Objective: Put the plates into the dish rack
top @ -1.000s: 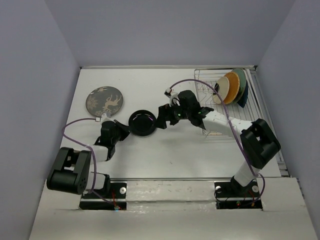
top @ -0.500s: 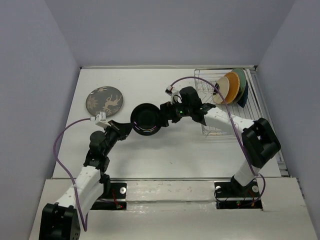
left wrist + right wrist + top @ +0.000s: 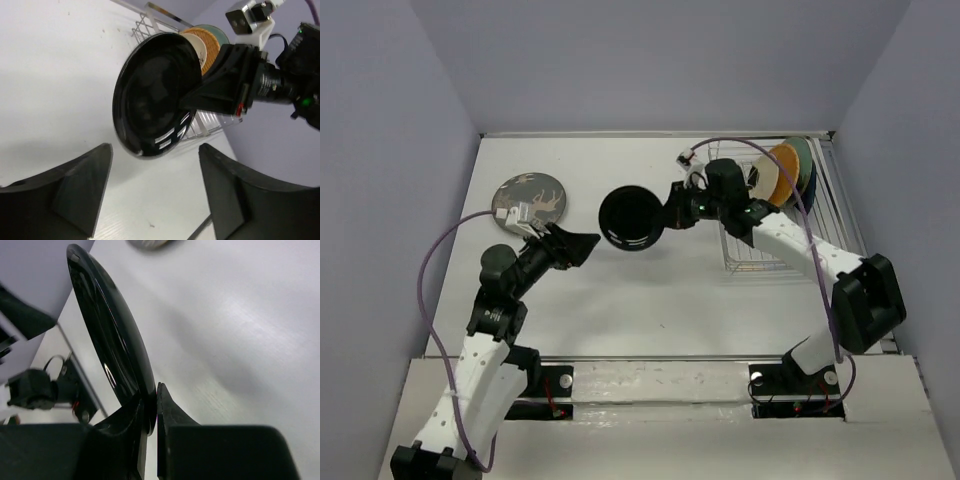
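Right wrist view: my right gripper (image 3: 150, 407) is pinched tight on the glossy black plate (image 3: 107, 335) at its rim, and the plate stands on edge.
Left wrist view: my left gripper (image 3: 155, 151) is spread wide, with the plate beyond its tips and untouched.
Top view: the plate hangs mid-table, left of the dish rack (image 3: 750, 262).
Rack's far end: the other plates (image 3: 782, 172) stand here.
Far left: the grey-brown plate (image 3: 528, 203) lies flat.

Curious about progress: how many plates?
6: glossy black plate in right gripper; grey-brown patterned plate on table; cream plate, orange plate, teal plate, dark blue plate in silver wire rack; maybe more behind.
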`<state>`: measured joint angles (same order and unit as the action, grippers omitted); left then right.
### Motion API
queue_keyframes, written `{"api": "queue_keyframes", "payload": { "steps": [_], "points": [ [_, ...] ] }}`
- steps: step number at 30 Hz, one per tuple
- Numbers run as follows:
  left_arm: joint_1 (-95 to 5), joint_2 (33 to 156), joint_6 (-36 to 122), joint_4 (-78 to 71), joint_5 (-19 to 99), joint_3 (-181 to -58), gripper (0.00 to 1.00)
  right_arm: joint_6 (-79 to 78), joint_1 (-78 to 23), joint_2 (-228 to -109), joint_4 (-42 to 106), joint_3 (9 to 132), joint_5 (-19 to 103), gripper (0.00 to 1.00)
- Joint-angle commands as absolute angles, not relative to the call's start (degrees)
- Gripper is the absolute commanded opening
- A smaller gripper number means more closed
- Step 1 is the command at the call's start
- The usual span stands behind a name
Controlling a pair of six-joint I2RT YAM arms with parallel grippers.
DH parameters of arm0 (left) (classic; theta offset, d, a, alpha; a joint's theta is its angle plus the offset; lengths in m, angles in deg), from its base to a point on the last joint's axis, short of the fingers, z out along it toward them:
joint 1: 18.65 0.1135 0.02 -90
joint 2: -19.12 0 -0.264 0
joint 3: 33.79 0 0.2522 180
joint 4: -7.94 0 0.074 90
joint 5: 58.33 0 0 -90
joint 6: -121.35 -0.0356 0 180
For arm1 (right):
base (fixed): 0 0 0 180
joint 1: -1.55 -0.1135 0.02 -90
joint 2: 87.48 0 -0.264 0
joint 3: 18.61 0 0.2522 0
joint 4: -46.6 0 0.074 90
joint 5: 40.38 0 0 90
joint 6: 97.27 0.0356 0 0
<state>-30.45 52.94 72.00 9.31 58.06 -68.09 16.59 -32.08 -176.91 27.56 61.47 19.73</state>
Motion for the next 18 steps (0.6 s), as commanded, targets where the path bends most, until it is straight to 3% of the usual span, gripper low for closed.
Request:
{"api": "queue_keyframes", "payload": {
  "steps": [1,6,11,18],
  "points": [
    [-30.78,49.62,55.05,-5.60,58.59,-83.56,0.98,15.42,-19.05,-169.93,23.55,65.88,38.37,0.07],
    [-33.59,47.08,49.54,-10.40,50.40,-81.40,0.99,12.07,-10.70,-169.48,20.71,70.19,55.45,0.07],
    [-34.83,46.45,48.93,-9.95,51.53,-81.57,0.99,3.30,-8.48,-172.55,22.20,75.12,77.19,0.07],
    [-37.20,45.13,49.02,-9.78,51.71,-81.13,0.99,-6.56,-8.47,-180.55,23.87,80.31,85.03,0.07]
  ]
}}
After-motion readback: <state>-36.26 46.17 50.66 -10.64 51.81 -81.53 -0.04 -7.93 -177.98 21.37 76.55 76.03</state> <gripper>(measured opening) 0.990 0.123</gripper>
